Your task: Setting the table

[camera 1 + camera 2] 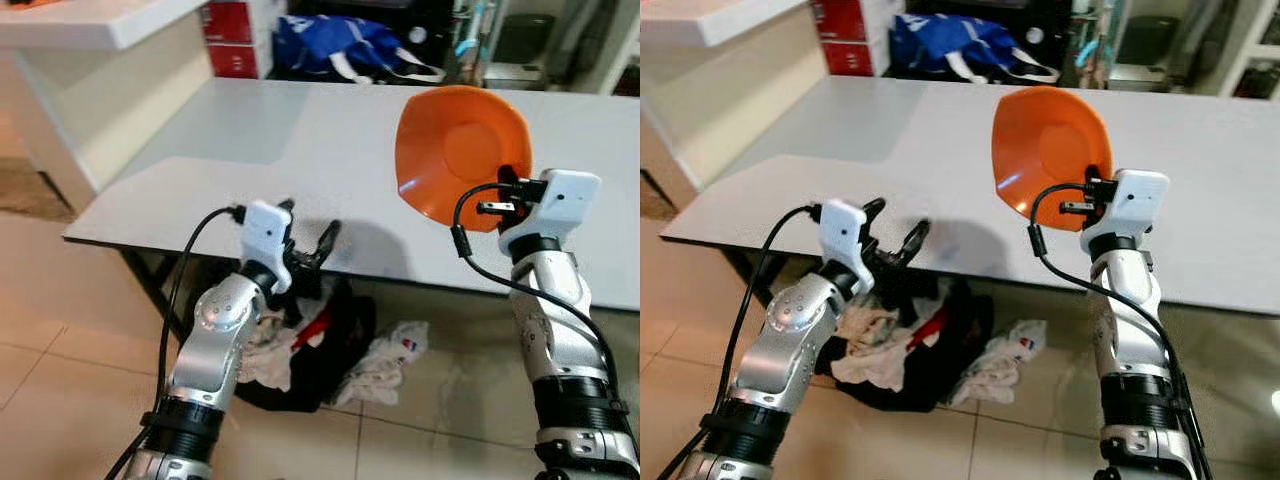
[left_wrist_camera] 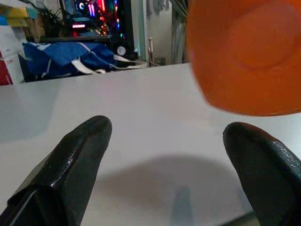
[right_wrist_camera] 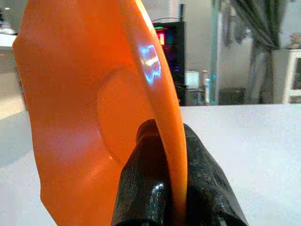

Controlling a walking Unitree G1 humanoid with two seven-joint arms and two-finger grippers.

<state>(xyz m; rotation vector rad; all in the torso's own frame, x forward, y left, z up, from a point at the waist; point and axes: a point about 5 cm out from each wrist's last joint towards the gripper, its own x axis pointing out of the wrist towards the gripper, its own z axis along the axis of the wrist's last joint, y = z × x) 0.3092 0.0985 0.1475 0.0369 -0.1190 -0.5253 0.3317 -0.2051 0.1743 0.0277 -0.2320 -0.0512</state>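
Orange plastic plate (image 1: 458,155) stands on edge above the white tabletop (image 1: 330,160), its thin rim clamped between our right fingers (image 3: 146,188); light, stiff, likely slippery. Left fingers (image 2: 77,160) spread apart.

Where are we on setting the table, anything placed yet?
Nothing placed yet on the visible part of the white rectangular table. In hand: the right tool is shut on the rim of the round orange plastic plate, held tilted on edge above the tabletop. The left tool hovers open at the table's near edge, holding nothing. Left to do: lay the plate flat and release it.
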